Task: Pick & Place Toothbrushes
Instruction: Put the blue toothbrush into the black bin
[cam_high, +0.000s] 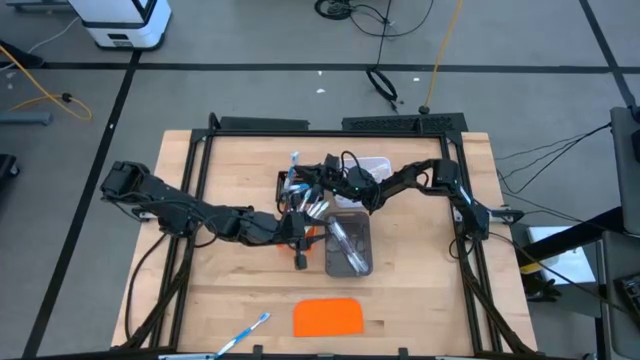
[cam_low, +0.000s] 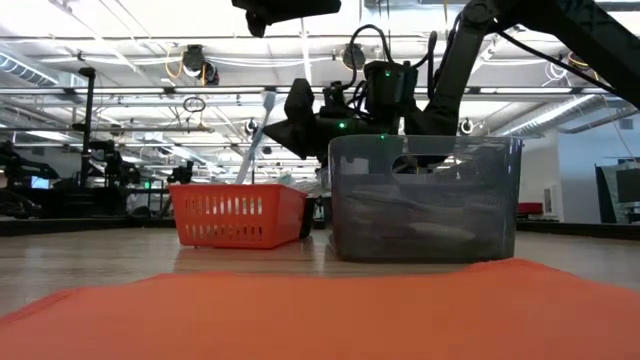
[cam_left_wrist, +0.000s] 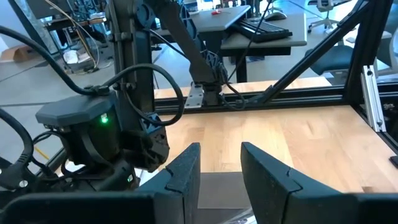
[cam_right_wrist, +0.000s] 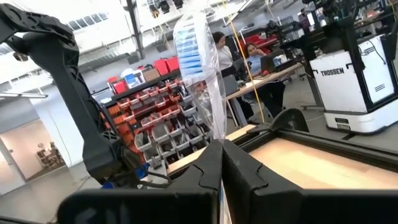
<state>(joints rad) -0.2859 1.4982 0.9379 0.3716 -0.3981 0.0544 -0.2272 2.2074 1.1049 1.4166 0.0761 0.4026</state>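
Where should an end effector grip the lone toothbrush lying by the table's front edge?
Mid-handle, from straight above, with fingers across its slanted length. The toothbrush lies flat and alone on the table, clear of the orange slab, with both long sides free.

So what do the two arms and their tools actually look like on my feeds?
Both arms, left arm and right arm, are dark, jointed, with loose black cables looped along them. The left tool has two dark, flat, wedge-shaped fingers. The right tool has matching dark fingers. A green light glows on the right arm's wrist housing.
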